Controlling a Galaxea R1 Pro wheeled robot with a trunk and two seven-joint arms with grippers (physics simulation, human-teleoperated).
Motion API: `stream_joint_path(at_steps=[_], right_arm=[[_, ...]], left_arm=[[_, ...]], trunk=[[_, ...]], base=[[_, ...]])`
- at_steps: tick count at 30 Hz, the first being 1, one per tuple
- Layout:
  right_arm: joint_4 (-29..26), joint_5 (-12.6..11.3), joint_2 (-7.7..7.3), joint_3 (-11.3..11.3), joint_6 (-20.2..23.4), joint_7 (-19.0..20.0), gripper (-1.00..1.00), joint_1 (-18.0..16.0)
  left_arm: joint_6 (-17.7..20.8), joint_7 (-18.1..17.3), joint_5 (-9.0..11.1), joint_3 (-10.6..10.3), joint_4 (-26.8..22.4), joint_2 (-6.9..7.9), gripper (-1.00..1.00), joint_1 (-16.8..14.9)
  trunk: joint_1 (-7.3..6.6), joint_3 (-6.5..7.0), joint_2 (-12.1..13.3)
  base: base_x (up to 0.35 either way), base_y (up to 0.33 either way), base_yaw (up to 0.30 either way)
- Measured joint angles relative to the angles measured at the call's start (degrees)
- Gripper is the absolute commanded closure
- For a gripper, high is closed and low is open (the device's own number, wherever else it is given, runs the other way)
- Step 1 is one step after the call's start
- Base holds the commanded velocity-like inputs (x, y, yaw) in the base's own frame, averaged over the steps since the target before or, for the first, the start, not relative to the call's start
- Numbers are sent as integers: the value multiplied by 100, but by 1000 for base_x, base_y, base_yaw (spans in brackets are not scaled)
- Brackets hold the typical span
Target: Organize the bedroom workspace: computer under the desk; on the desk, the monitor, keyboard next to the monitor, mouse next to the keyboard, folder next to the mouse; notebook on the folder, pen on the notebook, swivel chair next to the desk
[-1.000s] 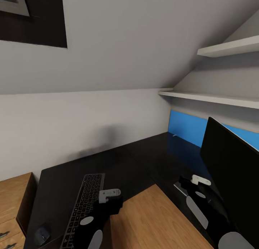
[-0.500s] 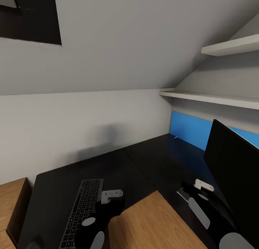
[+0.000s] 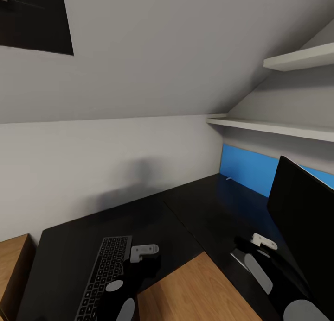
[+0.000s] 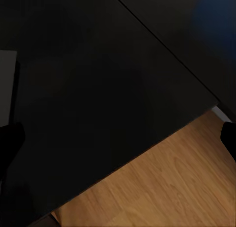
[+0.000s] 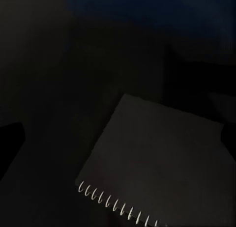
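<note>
The black desk point(image 3: 153, 223) wraps around me in an L. The dark grey keyboard point(image 3: 104, 274) lies on its left wing. My left gripper point(image 4: 118, 138) hangs open over the desk's inner edge, just right of the keyboard, with nothing between its fingers. The black monitor point(image 3: 306, 210) stands on the right wing. My right gripper point(image 5: 118, 133) is open above the dark grey spiral-bound notebook point(image 5: 162, 158), which lies flat on the desk in front of the monitor. A thin pale stick point(image 3: 227, 176), seemingly the pen, lies at the back of the desk.
A bright blue panel point(image 3: 246, 166) runs along the wall behind the monitor. Two white shelves point(image 3: 278, 126) jut out above the right wing under a sloping ceiling. Wooden floor point(image 3: 195, 293) fills the desk's inner corner. A light wooden chest point(image 3: 11, 265) stands at the far left.
The whole head view has moved slightly forward: the chest and the keyboard slid leftward and the mouse left the picture. Both arms keep their pose relative to me.
</note>
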Motion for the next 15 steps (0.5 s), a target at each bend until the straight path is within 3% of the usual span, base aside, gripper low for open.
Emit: stream_joint_path(at_steps=[4,5,8,15], right_arm=[[2,-31,-1,-122,139,6,-100,0],[3,-39,-1,-279,238,-1,-100,0],[-2,-38,-1,-390,272,-9,-100,0],[-20,-42,-1,-481,290,-18,-100,0]], left_arm=[[-7,8,2,0,-12,-2,-100,0],[-6,11,3,-2,-16,-7,-100,0],[-4,12,3,-3,-17,-9,-100,0],[-3,14,3,-2,-18,-10,-100,0]], trunk=[[87,-71,-159],[109,-89,-199],[175,-143,-320],[329,-269,-601]], base=[[4,0,0],[0,0,0],[0,0,0],[0,0,0]])
